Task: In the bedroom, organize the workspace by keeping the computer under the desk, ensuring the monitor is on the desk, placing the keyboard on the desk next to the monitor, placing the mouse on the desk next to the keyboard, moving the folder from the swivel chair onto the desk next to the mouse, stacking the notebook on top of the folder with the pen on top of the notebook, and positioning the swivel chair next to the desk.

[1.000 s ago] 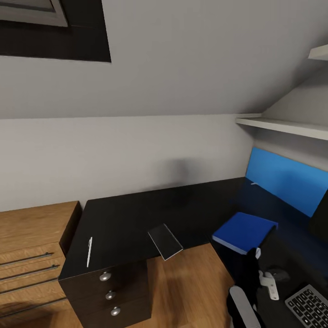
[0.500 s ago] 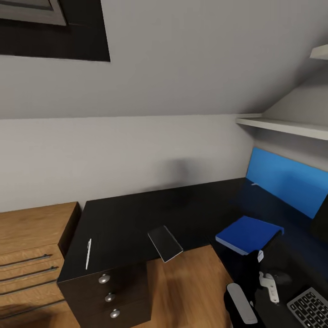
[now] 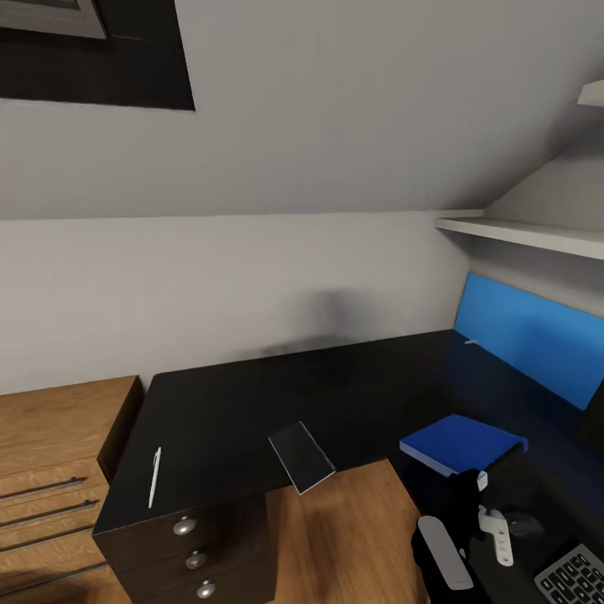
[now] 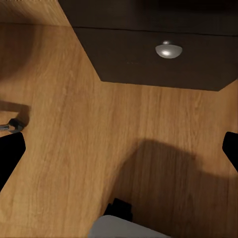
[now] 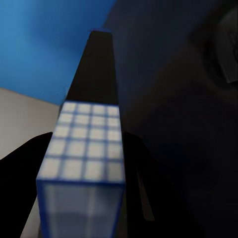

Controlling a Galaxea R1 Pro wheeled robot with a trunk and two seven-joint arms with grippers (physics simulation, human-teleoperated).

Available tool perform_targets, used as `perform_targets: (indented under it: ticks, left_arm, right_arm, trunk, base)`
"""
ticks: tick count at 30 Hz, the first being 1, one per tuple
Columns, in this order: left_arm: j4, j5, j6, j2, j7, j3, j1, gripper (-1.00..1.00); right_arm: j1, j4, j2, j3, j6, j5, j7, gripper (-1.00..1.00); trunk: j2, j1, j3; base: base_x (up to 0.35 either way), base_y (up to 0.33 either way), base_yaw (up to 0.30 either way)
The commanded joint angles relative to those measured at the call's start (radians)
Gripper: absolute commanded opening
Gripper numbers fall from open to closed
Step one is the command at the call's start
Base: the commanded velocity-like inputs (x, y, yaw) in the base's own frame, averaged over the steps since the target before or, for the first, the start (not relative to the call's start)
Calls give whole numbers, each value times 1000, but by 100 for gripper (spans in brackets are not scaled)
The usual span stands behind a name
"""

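The bright-blue folder (image 3: 461,443) hovers low over the right wing of the black desk (image 3: 252,403), and my right gripper (image 5: 84,198) is shut on its near edge, with the folder (image 5: 87,144) seen end-on between the dark fingers. Just beyond the arm lie the mouse (image 3: 524,524) and a corner of the keyboard (image 3: 579,575). The monitor (image 3: 594,424) shows at the right edge. The dark-grey notebook (image 3: 302,456) overhangs the desk's inner front edge. The pen (image 3: 153,476) lies near the desk's left end. My left gripper (image 4: 119,153) hangs open above the wood floor.
A black drawer unit with silver knobs (image 3: 184,526) stands under the desk's left end, and one knob (image 4: 168,50) shows in the left wrist view. A light-wood drawer chest (image 3: 50,453) adjoins it. A blue wall panel (image 3: 528,335) and a white shelf (image 3: 520,231) line the right wall.
The whole view has drifted a little left and down, so the camera moved. The folder has levelled out and sits slightly farther right, still in the right gripper.
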Motion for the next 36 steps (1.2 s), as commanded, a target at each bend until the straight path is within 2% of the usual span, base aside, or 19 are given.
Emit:
perform_targets:
  ticks: [1, 20, 21, 36]
  left_arm:
    - [-1, 5, 1, -1, 1, 2, -1, 100]
    - [-2, 6, -2, -1, 1, 2, 0, 100]
    - [-2, 6, -2, -1, 1, 2, 0, 100]
    - [-2, 6, -2, -1, 1, 2, 1, 100]
  right_arm:
    - [-1, -1, 1, -1, 0, 5, -10, -100]
    - [-2, -1, -5, -3, 1, 5, -30, -100]
    - [-2, -1, -5, -3, 1, 5, -35, 100]
    - [-2, -2, -6, -3, 1, 5, -48, 100]
  trunk:
    - [-1, 0, -1]
    - [-1, 0, -1]
    - [-1, 0, -1]
    - [-1, 0, -1]
  base:
    - [0, 0, 0]
    - [0, 0, 0]
    - [0, 0, 0]
    - [0, 0, 0]
